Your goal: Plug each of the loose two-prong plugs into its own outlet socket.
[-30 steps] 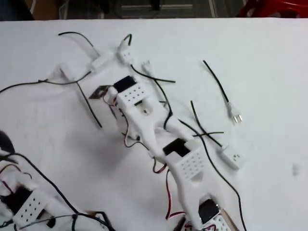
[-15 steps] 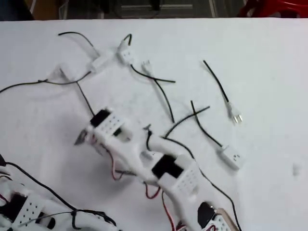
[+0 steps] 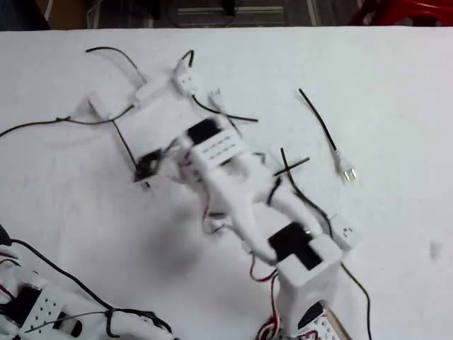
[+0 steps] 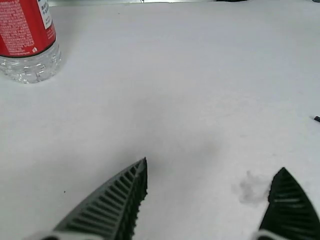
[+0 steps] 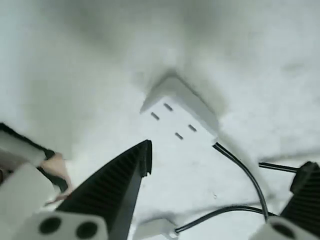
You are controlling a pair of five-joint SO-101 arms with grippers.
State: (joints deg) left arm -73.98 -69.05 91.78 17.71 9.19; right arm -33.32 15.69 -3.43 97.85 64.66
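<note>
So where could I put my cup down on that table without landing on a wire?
Barest is the table's right side, beyond the loose plug and the socket near it. Also free: the left-middle stretch between the long black cable and the left arm at the near corner. The middle is crowded: cables, sockets and the right arm stretched across.

The table (image 3: 396,64) is white. In the high view, a red object (image 3: 403,13), perhaps a chair, sits beyond its far edge at the upper right of the frame. A faint smudge (image 3: 435,248) marks the tabletop near the right edge. In the left wrist view a clear plastic bottle (image 4: 27,40) with a red label stands upright on the table, well apart from a pale scuff (image 4: 248,187).
</note>
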